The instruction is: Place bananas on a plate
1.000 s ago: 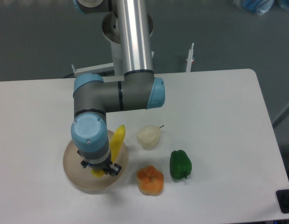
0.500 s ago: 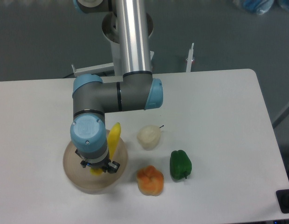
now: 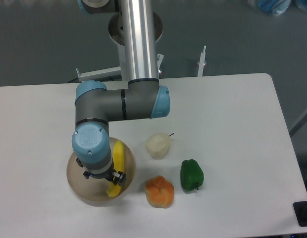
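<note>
Banana (image 3: 117, 159) over plate (image 3: 76, 182), left side of desk (image 3: 232, 114). Fingers show below wrist, letting go of it. Next: lift up.

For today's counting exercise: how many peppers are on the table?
2. The green pepper sits right of the orange pepper, which lies just right of the plate. The arm could hide more.

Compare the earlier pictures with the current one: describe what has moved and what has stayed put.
The gripper shifted slightly left, and the banana swung from leaning out past the plate rim to lying over it. The white vegetable, orange pepper and green pepper did not move.
</note>
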Action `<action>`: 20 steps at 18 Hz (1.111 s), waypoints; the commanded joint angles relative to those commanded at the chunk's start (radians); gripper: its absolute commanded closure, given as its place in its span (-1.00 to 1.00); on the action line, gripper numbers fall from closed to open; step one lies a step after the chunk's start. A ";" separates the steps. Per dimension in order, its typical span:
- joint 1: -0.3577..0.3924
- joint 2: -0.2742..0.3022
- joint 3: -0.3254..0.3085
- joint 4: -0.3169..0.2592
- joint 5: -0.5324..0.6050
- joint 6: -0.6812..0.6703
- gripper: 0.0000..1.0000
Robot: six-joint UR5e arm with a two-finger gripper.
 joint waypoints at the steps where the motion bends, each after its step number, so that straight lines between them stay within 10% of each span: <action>1: 0.008 0.003 0.000 0.000 0.003 0.005 -1.00; 6: 0.142 0.072 0.003 0.006 0.006 0.061 -1.00; 20: 0.557 0.023 0.040 0.041 0.084 0.857 -1.00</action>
